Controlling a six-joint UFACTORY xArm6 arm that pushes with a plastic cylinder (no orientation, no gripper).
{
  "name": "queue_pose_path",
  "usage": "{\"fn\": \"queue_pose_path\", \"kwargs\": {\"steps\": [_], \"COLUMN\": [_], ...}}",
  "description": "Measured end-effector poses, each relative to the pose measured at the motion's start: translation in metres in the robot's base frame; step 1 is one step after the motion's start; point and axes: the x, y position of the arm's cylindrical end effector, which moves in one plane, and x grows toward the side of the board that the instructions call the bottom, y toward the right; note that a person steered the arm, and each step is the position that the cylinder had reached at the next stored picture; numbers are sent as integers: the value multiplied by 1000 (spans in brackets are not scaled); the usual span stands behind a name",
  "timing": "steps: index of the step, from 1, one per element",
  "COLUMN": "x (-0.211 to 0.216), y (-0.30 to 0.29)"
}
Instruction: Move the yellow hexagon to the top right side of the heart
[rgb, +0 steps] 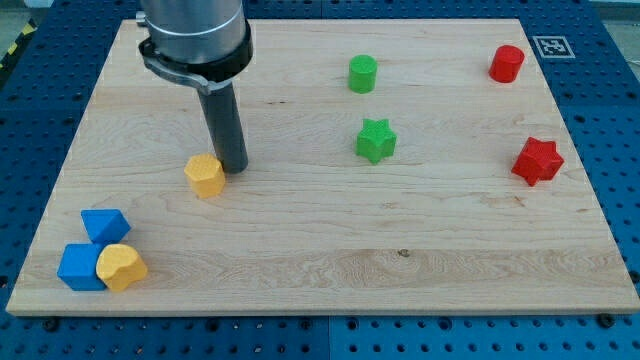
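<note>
The yellow hexagon (205, 175) lies on the wooden board at the view's left of centre. My tip (234, 166) stands just to its right, touching or nearly touching its upper right side. The yellow heart (121, 267) lies at the view's bottom left, pressed against two blue blocks. The hexagon is up and to the right of the heart, about a hand's width away.
A blue cube (80, 267) and a second blue block (104, 226) sit beside the heart. A green cylinder (363, 74) and green star (376, 141) lie at centre right. A red cylinder (507, 63) and red star (537, 161) lie at the far right.
</note>
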Motion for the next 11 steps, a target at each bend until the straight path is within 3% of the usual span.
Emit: {"fn": "queue_pose_path", "kwargs": {"steps": [1, 2, 4, 11], "x": [13, -30, 0, 58], "y": [-2, -8, -39, -23]}}
